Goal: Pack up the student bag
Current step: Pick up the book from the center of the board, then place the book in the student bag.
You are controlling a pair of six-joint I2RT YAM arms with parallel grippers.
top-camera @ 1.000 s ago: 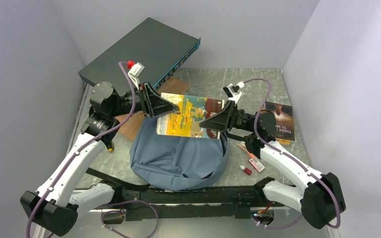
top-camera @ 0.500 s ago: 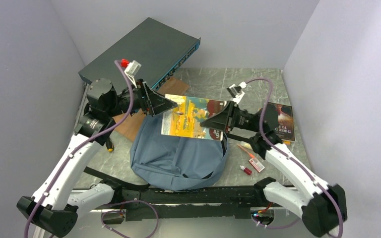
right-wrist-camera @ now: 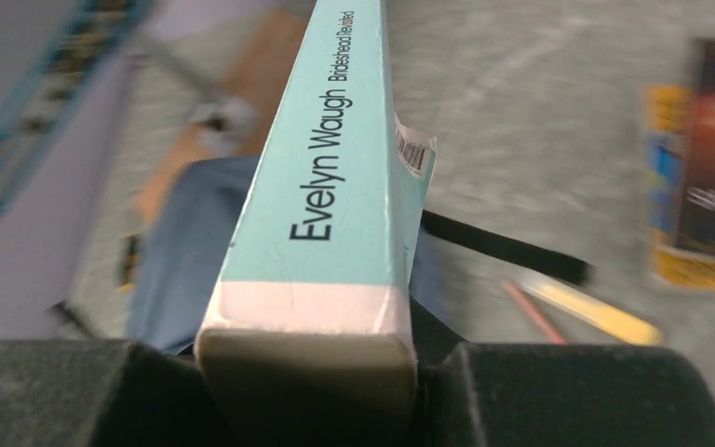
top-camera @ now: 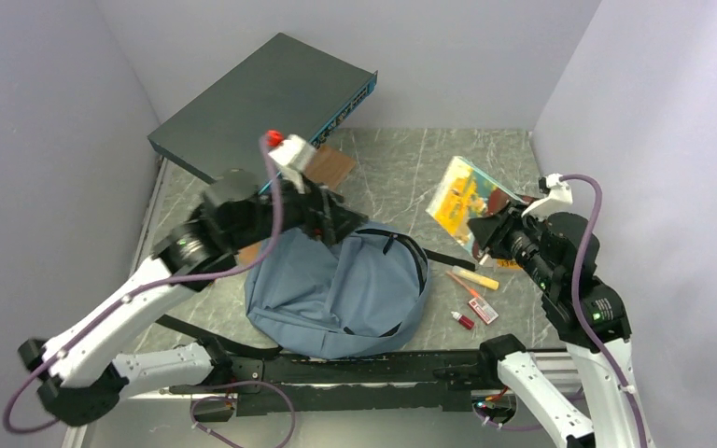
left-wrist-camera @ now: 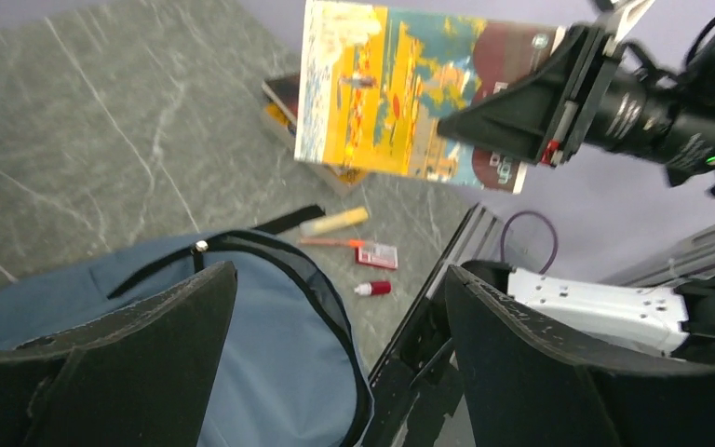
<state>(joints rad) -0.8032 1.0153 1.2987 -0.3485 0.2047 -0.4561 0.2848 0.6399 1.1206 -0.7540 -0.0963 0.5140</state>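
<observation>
While your right end effector (top-camera: 487, 231) is pinching the paperback book (top-camera: 465, 194) in the air, your left end effector (top-camera: 345, 227) is hovering, spread wide, over the student bag (top-camera: 336, 299), which is lying on the counter (top-camera: 392, 159).

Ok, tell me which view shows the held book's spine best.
Right wrist: the spine of the book fills the frame, with the author's name readable. Left wrist shows only the yellow cover. Top external shows the cover small and tilted.

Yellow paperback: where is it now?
Top view, right side: the paperback is clamped in the right hand, held up beside the student bag's right edge.
</observation>
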